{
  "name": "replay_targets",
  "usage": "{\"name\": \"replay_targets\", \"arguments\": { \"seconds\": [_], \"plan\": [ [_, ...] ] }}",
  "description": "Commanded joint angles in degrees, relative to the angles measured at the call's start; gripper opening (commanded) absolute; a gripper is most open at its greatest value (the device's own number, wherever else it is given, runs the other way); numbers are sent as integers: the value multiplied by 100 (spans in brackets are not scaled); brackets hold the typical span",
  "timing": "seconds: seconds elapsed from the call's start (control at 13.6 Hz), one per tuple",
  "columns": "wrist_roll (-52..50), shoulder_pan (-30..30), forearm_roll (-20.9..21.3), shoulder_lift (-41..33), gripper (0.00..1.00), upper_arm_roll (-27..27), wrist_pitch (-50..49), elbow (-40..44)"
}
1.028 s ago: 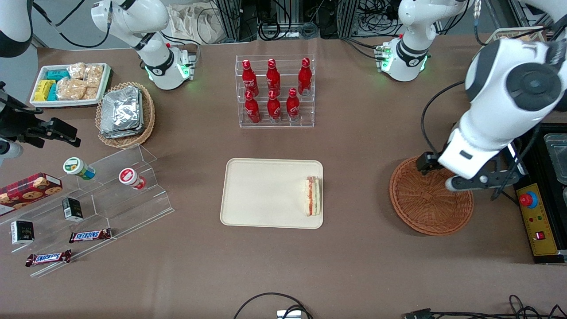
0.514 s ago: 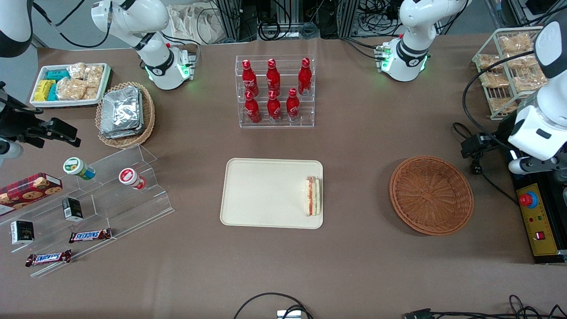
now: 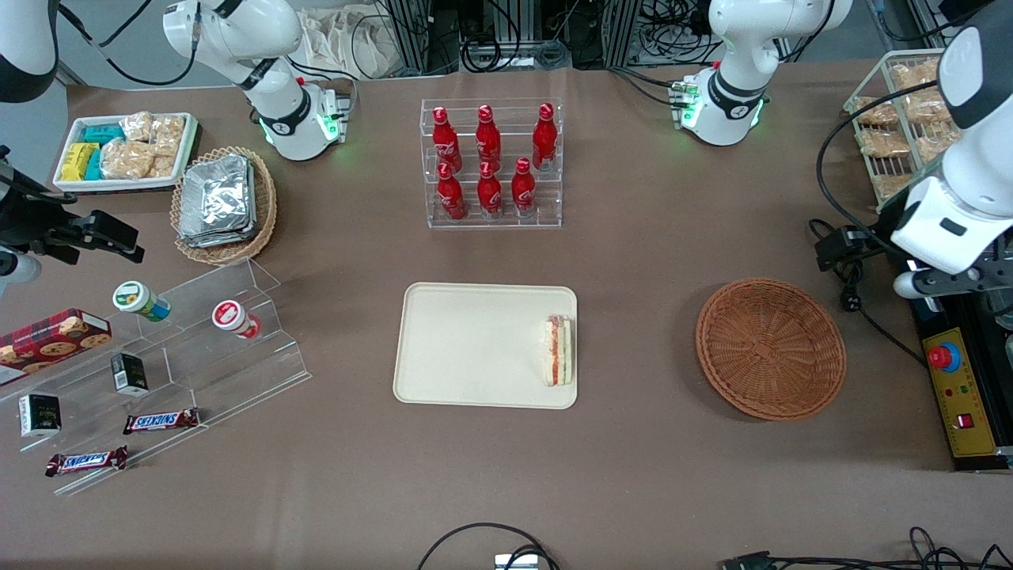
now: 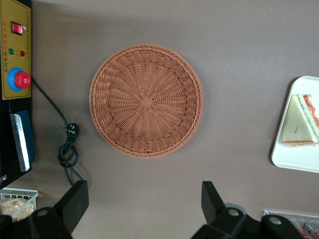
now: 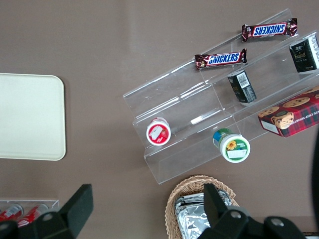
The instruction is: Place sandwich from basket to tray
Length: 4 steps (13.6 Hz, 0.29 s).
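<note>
The sandwich lies on the cream tray, against the rim nearest the basket, its orange-red and white cut edge up. It also shows in the left wrist view on the tray's corner. The reddish-brown wicker basket is empty; the wrist view shows its bare weave. My left gripper is open and empty, held high above the table near the working arm's end, off to the side of the basket. In the front view its fingers are partly hidden by the arm.
A yellow control box with a red button and a black cable lie beside the basket. A wire rack of bagged snacks stands toward the working arm's end. A clear rack of red bottles stands farther from the camera than the tray.
The left arm has drawn away from over the basket toward the working arm's end of the table and risen. The sandwich stays on the tray; the basket stays empty.
</note>
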Motion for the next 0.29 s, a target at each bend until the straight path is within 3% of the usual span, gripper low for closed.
{"name": "replay_targets", "arguments": {
  "seconds": [0.0,0.22],
  "plan": [
    [33,-40,-91,-413,100,-20,47,-400],
    [41,-31,-108,-528,100,-64,91,-419]
  ]
}}
